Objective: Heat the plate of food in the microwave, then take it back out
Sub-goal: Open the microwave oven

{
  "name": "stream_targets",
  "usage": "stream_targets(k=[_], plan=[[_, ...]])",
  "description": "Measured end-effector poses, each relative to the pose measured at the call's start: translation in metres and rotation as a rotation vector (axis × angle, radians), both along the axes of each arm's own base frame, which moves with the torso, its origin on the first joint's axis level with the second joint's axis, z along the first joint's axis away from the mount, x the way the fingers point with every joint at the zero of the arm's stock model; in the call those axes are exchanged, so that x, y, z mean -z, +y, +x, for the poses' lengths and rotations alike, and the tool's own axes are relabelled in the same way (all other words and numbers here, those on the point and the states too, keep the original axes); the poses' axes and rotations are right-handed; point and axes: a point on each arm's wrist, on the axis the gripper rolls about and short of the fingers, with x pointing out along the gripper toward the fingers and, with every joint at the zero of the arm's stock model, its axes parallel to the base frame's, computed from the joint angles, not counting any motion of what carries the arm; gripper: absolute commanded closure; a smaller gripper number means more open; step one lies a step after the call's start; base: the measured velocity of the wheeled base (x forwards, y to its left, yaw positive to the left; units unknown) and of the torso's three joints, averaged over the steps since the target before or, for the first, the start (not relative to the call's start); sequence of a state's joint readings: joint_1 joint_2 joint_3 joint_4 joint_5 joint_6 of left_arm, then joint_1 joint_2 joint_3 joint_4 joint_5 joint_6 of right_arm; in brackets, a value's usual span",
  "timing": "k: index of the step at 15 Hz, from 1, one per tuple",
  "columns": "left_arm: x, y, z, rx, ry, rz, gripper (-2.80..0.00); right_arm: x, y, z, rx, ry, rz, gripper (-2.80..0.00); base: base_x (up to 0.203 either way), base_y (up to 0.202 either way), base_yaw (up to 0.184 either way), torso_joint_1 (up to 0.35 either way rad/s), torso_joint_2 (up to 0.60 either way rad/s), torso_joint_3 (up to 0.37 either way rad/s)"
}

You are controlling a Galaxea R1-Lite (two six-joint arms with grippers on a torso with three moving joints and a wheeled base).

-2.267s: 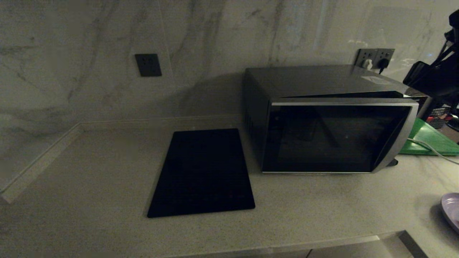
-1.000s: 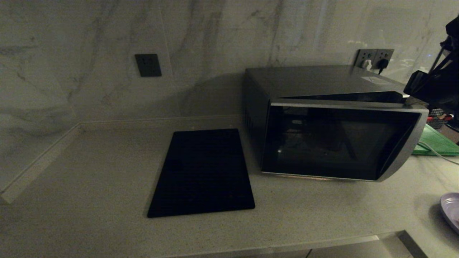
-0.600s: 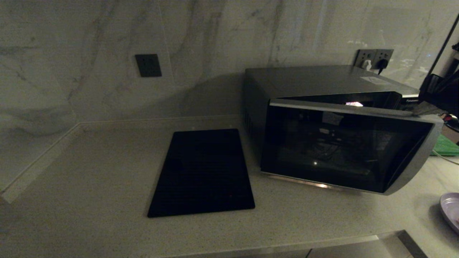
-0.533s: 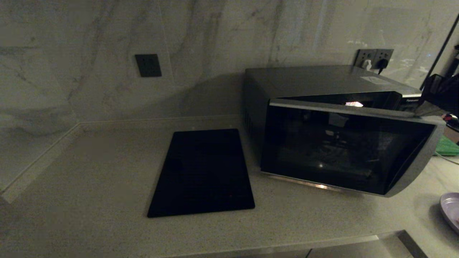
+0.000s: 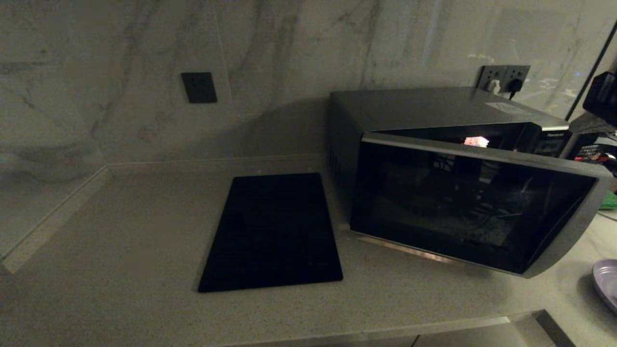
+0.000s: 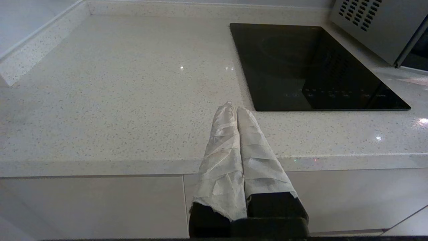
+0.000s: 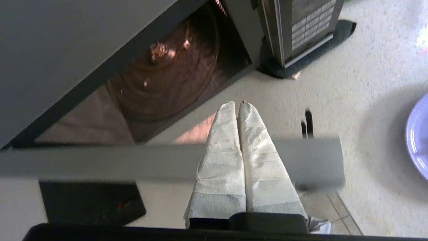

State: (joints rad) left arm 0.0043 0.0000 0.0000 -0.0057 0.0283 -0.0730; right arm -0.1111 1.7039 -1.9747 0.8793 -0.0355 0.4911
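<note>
Your right gripper [image 7: 236, 104] has its cloth-wrapped fingers pressed together with nothing between them, hanging above the top edge of the microwave's [image 5: 434, 120] door [image 7: 167, 160], which stands partly swung out. Past the fingertips you look down into the lit cavity and its glass turntable [image 7: 167, 77]; at your 1 o'clock there sits the silver-buttoned panel [image 7: 307, 23].

Your plate [image 7: 418, 140] lies on the counter [image 5: 120, 241] at about 3 o'clock from the fingers, apart from the microwave; both views cut it off at the edge, so you cannot see any food on it.

In the head view the door's free corner reaches out toward 4 o'clock, leaving a strip of bare counter between it and the plate. The right arm [image 5: 600, 96] shows only as a dark shape at the frame edge.

Your left gripper [image 6: 234, 108], fingers likewise pressed together and holding nothing, hangs off the counter's front edge, with the black cooktop [image 6: 311, 63] at 1 o'clock.
</note>
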Motion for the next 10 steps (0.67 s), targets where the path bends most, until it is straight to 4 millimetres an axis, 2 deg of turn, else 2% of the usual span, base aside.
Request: stream_targets(k=[7,10], plan=[[0.000,0.000,0.000,0.000,0.000,0.000,0.00,0.026,-0.004,0.033,0.011,0.074,0.010,0.00,0.000,0.000,0.000,0.000,0.00,0.000],[0.000,0.000,0.000,0.000,0.000,0.000,0.00,0.033,-0.005,0.041,0.010,0.098,0.012,0.00,0.000,0.000,0.000,0.000,0.00,0.000]])
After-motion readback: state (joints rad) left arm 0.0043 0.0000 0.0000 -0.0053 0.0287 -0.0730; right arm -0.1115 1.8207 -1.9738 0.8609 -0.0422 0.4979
